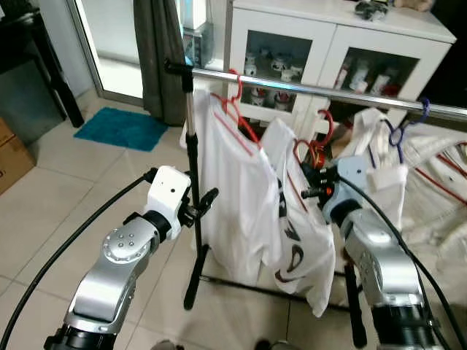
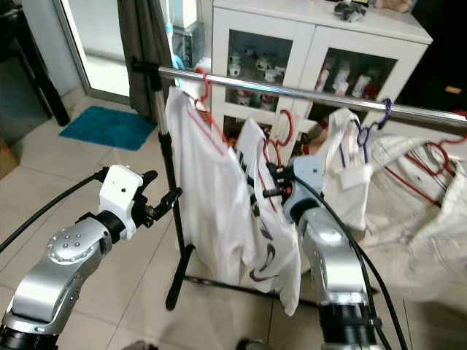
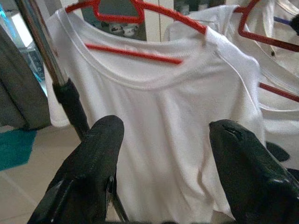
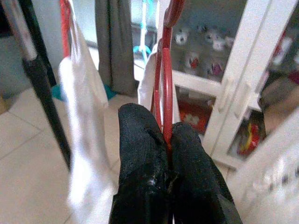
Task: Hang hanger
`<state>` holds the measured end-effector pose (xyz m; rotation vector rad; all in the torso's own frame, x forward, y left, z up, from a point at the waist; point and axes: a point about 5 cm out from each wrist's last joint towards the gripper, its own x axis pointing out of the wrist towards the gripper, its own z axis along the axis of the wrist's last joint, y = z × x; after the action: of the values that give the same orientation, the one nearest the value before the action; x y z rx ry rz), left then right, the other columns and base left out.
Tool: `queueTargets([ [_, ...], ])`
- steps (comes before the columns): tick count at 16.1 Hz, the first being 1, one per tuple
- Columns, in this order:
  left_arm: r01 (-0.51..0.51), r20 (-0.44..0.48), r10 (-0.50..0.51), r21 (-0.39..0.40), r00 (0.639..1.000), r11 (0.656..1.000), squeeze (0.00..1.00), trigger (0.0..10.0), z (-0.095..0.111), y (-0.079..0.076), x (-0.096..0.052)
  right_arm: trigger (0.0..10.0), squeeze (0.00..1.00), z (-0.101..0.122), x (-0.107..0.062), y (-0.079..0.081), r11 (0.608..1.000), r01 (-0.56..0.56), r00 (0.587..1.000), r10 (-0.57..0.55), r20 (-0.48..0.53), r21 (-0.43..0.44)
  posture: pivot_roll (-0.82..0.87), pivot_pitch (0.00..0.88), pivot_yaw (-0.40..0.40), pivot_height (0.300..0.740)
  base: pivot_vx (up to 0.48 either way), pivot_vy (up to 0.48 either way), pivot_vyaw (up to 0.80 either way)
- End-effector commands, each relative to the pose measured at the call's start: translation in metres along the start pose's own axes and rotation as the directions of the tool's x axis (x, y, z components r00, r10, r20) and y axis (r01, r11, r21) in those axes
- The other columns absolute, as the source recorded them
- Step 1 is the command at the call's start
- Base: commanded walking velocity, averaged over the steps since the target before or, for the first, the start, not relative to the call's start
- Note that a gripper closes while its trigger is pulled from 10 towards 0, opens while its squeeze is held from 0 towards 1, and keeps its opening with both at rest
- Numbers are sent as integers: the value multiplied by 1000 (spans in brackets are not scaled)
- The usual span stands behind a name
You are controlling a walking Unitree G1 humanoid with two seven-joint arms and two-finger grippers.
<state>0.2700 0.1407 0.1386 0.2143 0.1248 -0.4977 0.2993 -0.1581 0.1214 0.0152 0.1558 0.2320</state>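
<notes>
Left hand (image 1: 206,204) is held up beside the rack's black upright post (image 1: 193,182), fingers (image 3: 96,154) spread and gripping nothing. In the left wrist view a white T-shirt on a red hanger (image 3: 135,11) is framed between them. Judged: the hand is parked there as a spare, kept off the cloth so the rail stays free.

First T-shirt (image 1: 230,197) is hung from the chrome rail (image 1: 306,86) near the post end, its red hook (image 1: 235,87) over the bar. That slot is taken, so the free stretch of rail to its right is the likely target.

Task's thing: a second red hanger (image 1: 315,149) carrying a white T-shirt with dark lettering (image 1: 299,248). It is held below the rail, its hook not on the bar. Hook is kept upright, probably so it can be lifted over the bar.

Right hand (image 1: 315,191) is pressed together on the red wire; the right wrist view shows the hanger's neck (image 4: 164,88) pinched between the two pads (image 4: 140,149). A grip low on the neck leaves the hook clear.

Further right, a blue hanger (image 1: 408,124) with a white garment is hooked on the rail. White glass-door cabinet (image 1: 328,51) is behind, more white laundry (image 1: 438,189) is heaped at far right.

Judged: hanging not yet done; a lift and a hook-over are left.
</notes>
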Motion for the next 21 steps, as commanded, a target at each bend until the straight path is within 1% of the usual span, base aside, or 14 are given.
queueTargets([
  [1, 11, 17, -11, 12, 1000, 1000, 0, 10000, 4, -1, 1, 0, 0, 10, -2, 1, 1000, 2, 999, -3, 35, 3, -107, 0, -34, 740, -281, 0, 0],
  [11, 16, 26, -16, 15, 1000, 1000, 0, 10000, 3, -2, 1, 0, 0, 13, -8, 5, 1000, -16, 1000, 16, 12, -9, -108, 0, -42, 740, -256, 0, 0],
  [13, 28, 29, -29, 16, 999, 999, 0, 10000, 4, -2, 3, 0, 0, 15, -8, 9, 999, -47, 999, 48, 7, -20, -111, 0, -41, 740, 0, 0, 0],
  [14, 51, 26, -52, 18, 998, 999, 0, 10000, 3, -4, 5, 0, 0, 17, -9, 12, 996, -87, 996, 87, 10, -29, -113, 0, -41, 740, 0, 0, 0],
  [15, 116, 40, -116, 9, 992, 993, 980, 10000, 4, -8, 8, 0, 0, 22, -9, 16, 989, -148, 989, 148, 21, -31, -117, 0, -40, 740, 0, 0, 0],
  [16, 155, 70, -154, -7, 986, 988, 1000, 10000, 9, -9, 12, 0, 0, 26, -10, 19, 978, -205, 978, 206, 28, -41, -123, 0, -39, 740, 0, 0, 0],
  [17, 165, 70, -165, -2, 984, 986, 1000, 10000, 11, -8, 17, 0, 0, 30, -12, 22, 968, -245, 969, 246, 34, -47, -128, 0, -38, 740, 0, 0, 0],
  [18, 152, 59, -153, 30, 986, 988, 1000, 10000, 13, -5, 25, 0, 0, 34, -14, 27, 951, -301, 952, 304, 38, -67, -133, 0, -35, 740, 0, 0, 0],
  [19, 144, 67, -147, 53, 987, 988, 1000, 10000, 16, -5, 34, 0, 0, 40, -17, 34, 925, -372, 925, 376, 48, -79, -137, 0, -35, 740, 0, 0, 0],
  [20, 147, 75, -151, 59, 986, 987, 925, 10000, 17, -5, 39, 0, 0, 43, -19, 39, 908, -410, 908, 415, 58, -83, -138, 0, -34, 740, 0, 0, 0],
  [21, 135, 80, -140, 71, 987, 988, 522, 10000, 18, -3, 42, 0, 0, 44, -19, 41, 898, -432, 897, 438, 61, -84, -142, 0, -34, 740, 0, 0, 0],
])
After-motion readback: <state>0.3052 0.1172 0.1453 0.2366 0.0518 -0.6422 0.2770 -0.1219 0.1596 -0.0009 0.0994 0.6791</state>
